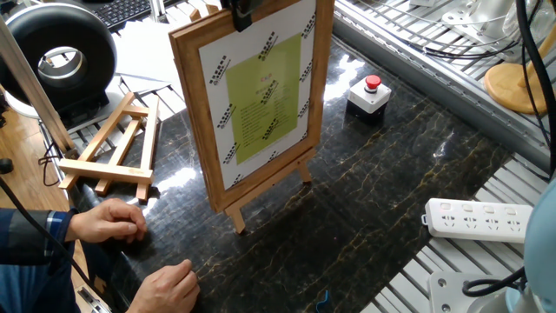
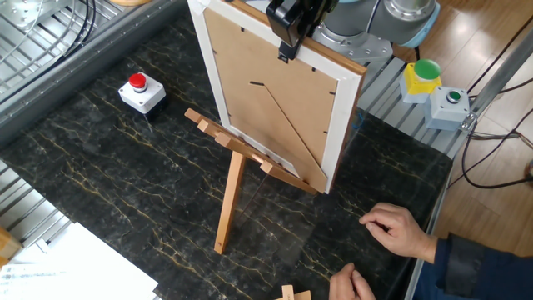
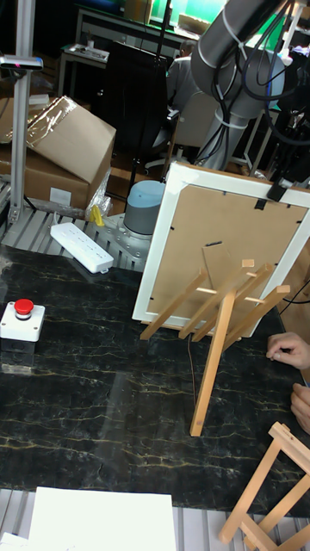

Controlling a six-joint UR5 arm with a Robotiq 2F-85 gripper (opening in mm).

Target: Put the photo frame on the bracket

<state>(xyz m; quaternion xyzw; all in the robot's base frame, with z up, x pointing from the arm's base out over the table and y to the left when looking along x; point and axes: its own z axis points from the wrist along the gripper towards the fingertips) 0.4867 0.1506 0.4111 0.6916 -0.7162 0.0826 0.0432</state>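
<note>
The photo frame (image 1: 252,96) stands upright in the middle of the dark table, its yellow-green panel facing the one fixed view. Its brown back (image 2: 275,108) stands clear of the slats of the bracket (image 3: 215,306). The frame's lower edge meets the bracket's ledge bar (image 2: 250,154), and the rear prop leg (image 2: 229,204) reaches down to the table. My gripper (image 2: 287,33) is at the frame's top edge, shut on it. It also shows as a black clamp in the tall fixed view (image 3: 277,191) and at the top of the one fixed view (image 1: 241,10).
A smaller wooden easel (image 1: 113,148) lies flat at the left. A red button box (image 1: 369,96) sits behind the frame, a white power strip (image 1: 478,219) at the right. A person's hands (image 1: 109,222) rest near the table's front edge, beside the bracket (image 2: 396,229).
</note>
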